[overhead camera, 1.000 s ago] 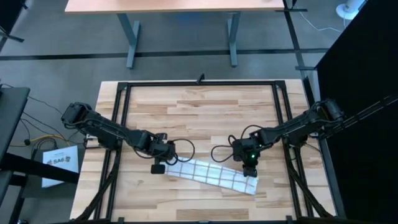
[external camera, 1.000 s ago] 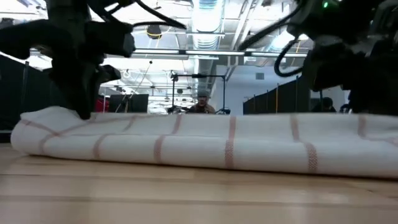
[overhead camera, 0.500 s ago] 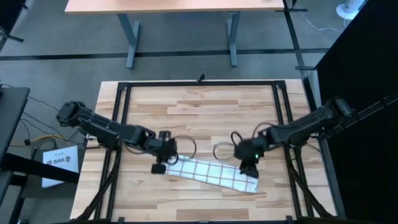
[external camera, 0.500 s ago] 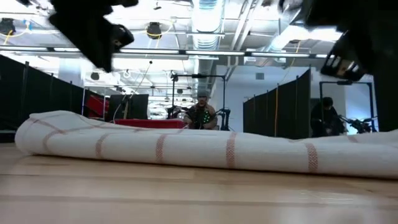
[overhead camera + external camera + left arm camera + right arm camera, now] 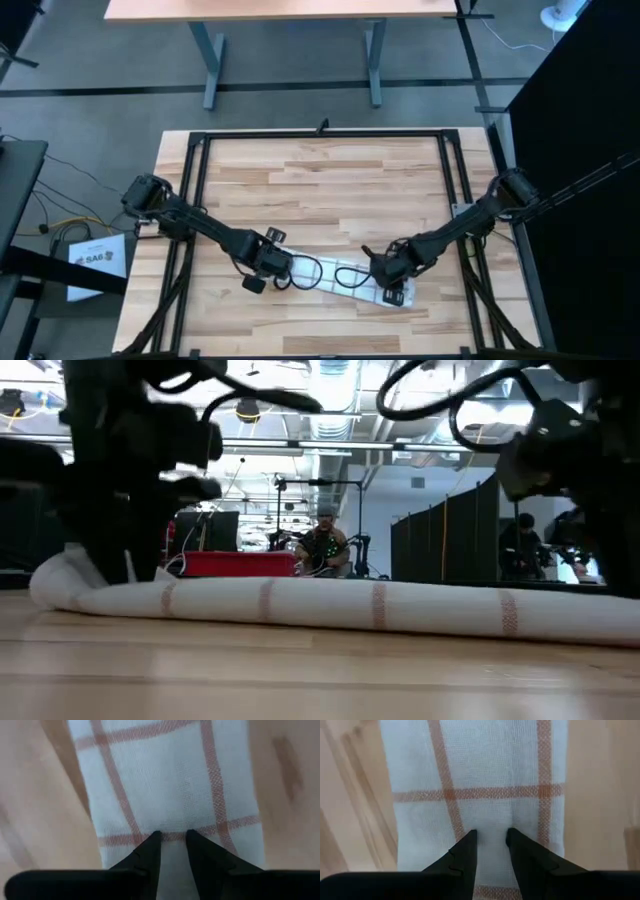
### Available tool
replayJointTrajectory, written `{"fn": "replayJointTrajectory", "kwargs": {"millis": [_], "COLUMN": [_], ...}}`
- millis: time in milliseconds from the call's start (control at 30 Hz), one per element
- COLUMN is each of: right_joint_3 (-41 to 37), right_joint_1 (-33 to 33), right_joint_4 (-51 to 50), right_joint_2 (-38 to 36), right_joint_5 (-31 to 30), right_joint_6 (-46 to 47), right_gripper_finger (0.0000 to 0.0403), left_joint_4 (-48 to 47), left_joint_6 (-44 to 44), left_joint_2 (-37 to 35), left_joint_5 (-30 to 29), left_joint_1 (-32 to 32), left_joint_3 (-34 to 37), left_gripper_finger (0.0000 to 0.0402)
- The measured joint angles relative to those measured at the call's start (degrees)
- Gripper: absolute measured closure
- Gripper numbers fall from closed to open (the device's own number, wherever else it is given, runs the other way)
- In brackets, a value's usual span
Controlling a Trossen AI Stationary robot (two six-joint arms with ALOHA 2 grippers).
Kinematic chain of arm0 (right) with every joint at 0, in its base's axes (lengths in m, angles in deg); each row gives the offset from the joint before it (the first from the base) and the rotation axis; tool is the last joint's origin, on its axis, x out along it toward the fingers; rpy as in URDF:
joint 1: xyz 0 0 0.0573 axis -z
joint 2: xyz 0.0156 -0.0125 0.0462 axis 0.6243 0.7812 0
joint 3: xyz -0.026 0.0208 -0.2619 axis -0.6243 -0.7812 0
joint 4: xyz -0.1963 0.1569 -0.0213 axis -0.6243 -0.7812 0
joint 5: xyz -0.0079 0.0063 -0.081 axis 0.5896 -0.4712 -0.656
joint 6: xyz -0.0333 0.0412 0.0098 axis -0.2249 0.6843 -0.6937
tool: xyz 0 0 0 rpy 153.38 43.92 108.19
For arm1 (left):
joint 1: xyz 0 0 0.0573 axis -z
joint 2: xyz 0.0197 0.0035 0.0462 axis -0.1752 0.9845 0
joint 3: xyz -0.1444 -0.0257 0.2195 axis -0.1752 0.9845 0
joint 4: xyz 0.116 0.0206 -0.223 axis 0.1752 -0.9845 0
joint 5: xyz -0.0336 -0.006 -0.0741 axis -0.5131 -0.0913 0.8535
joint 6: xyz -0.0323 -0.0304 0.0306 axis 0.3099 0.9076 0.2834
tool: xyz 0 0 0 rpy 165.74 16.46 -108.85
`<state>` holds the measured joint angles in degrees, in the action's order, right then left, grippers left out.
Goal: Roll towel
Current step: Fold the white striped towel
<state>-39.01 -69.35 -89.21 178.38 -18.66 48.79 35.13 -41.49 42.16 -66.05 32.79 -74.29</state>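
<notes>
The towel, white with reddish-brown grid lines, lies as a long narrow roll on the wooden table near its front edge. It runs from left to right and slants slightly toward the near right. In the low view the towel is a low band. My left gripper stands on its left end and my right gripper on its right end. Both are shut on the cloth, with only a narrow strip of it showing between the fingertips. My left gripper comes from above, fingers pointing down, near the towel's left end. Its two fingertips pinch a narrow strip of the top cloth. The towel lies on the table. How many layers are held cannot be seen. My right gripper also comes from above, pointing down, near the towel's right end. Its fingertips close on a narrow strip of the top cloth, with faint creases running from them. The towel rests on the table.
A black frame borders the wooden tabletop at the left, right and far sides. Cables loop from both wrists over the towel. Bare wood lies beyond the towel. In the low view, people are in the room far behind.
Both grippers rose off the towel, moved toward the table's near edge and came down on it again. The towel is now a narrower, lower band than a second ago, and it lies about as far from the front edge as before.
</notes>
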Motion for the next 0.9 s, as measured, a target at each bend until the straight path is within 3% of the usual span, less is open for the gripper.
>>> {"fn": "replayJointTrajectory", "kwargs": {"millis": [267, 900], "right_joint_3": [-0.57, -1.04], "right_joint_1": [-6.14, -18.41], "right_joint_4": [-2.19, -9.81], "right_joint_2": [-0.23, -3.84], "right_joint_5": [-6.1, -5.95], "right_joint_6": [3.41, 19.9], "right_gripper_finger": [0.0303, 0.0303], "left_joint_4": [9.52, 13.59], "left_joint_6": [8.78, 10.69], "left_joint_2": [-4.2, -6.31], "left_joint_5": [0.3, 0.96], "left_joint_1": [0.0, 0.0], "left_joint_3": [9.56, 12.85], "left_gripper_finger": [0.032, 0.032]}}
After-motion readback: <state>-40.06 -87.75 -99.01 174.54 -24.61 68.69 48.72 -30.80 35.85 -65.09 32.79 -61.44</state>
